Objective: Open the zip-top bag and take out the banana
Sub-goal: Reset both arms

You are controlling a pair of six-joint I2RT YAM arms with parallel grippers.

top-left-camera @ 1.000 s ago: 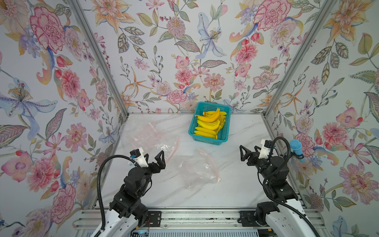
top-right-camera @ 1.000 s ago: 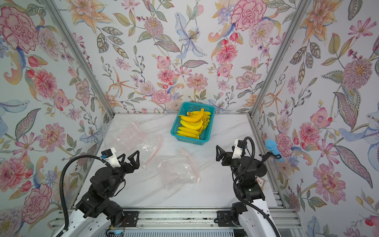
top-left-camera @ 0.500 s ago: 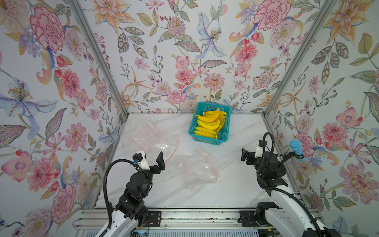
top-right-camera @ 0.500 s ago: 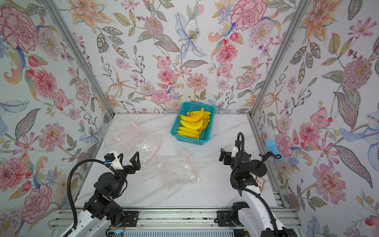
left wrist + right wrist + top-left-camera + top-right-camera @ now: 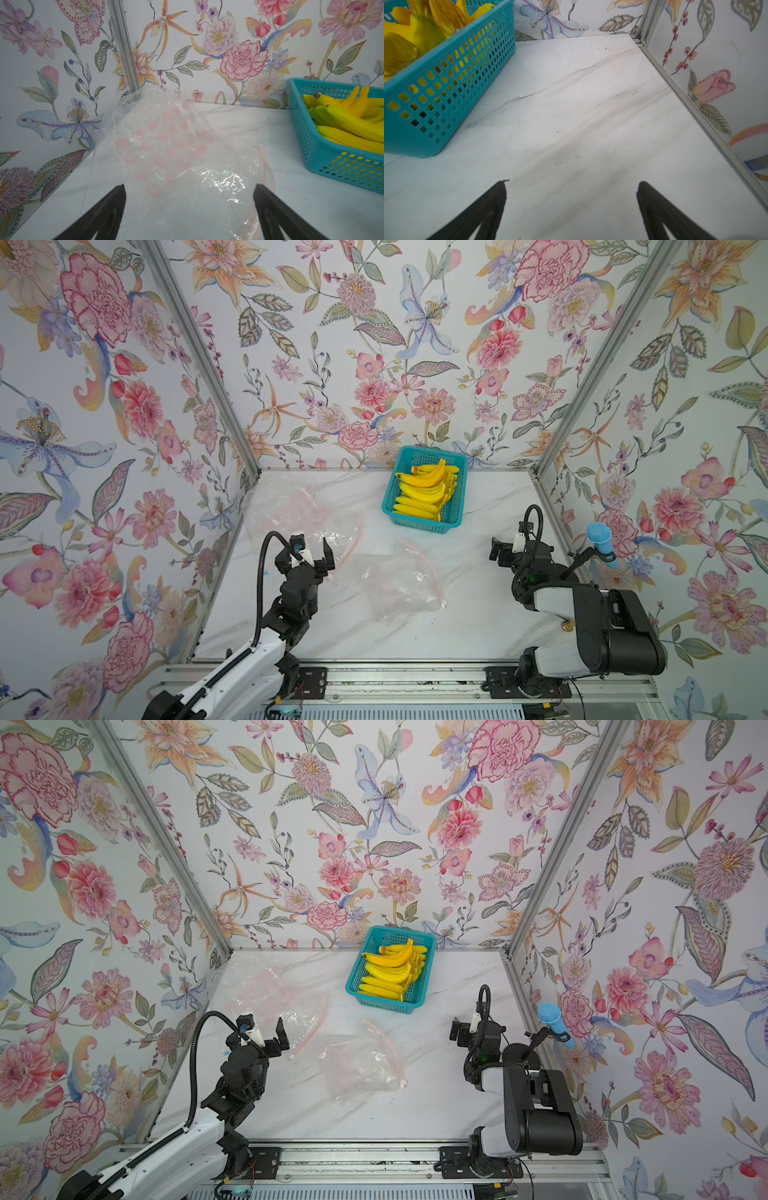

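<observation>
I see my left pincer (image 5: 189,187) open and empty over a bag (image 5: 176,145) left of the basket (image 5: 415,524), right pincer (image 5: 572,184) open, empty, right of it.

I look into a small booth that is closed on three sides. The back wall (image 5: 374,344), the left wall (image 5: 83,427) and the right wall (image 5: 698,406) all carry wallpaper with big pink, orange and blue flowers on a pale ground. A grey metal left post (image 5: 203,364) and right post (image 5: 600,364) stand in the back corners. The table (image 5: 478,635) is white with thin grey veins, like marble. A metal rail (image 5: 415,680) runs along its near edge. The light is bright and even, with only soft shadows.
</observation>
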